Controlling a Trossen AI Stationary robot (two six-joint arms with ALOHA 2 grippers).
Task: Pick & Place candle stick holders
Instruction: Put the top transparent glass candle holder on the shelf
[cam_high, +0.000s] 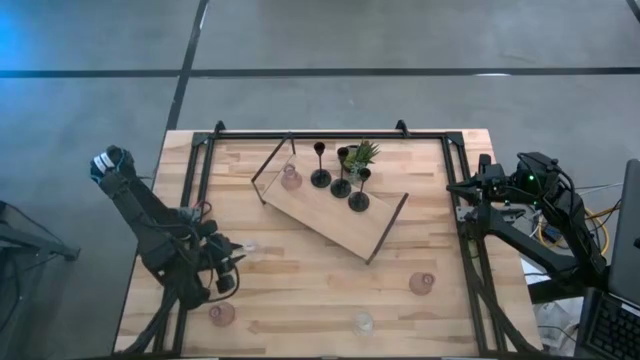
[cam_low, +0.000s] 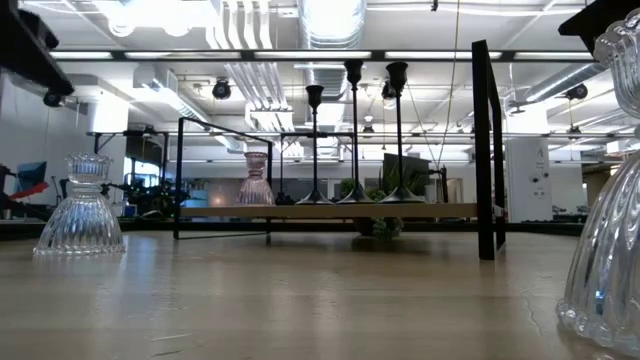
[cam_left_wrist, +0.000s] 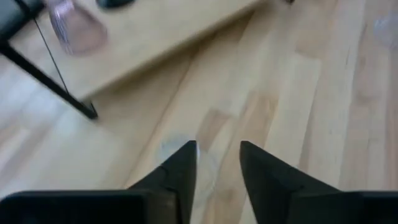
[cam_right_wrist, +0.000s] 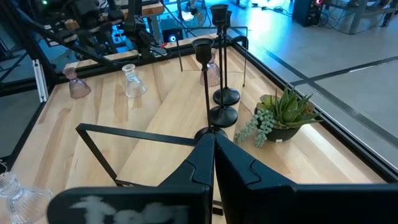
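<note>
Clear glass cup (cam_high: 247, 246) below left jaws

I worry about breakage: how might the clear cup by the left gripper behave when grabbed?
The clear cup looks like ribbed glass, so probably fragile and slippery under the left gripper. Its flared base suggests it stands steadily, but a sideways nudge could slide it across the smooth table.

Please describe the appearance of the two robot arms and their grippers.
Both arms are dark, jointed, with black cables. The left gripper has two black, pointed, wedge-shaped fingers. The right gripper has similar black angular fingers; a small green light glows on its arm.
</note>
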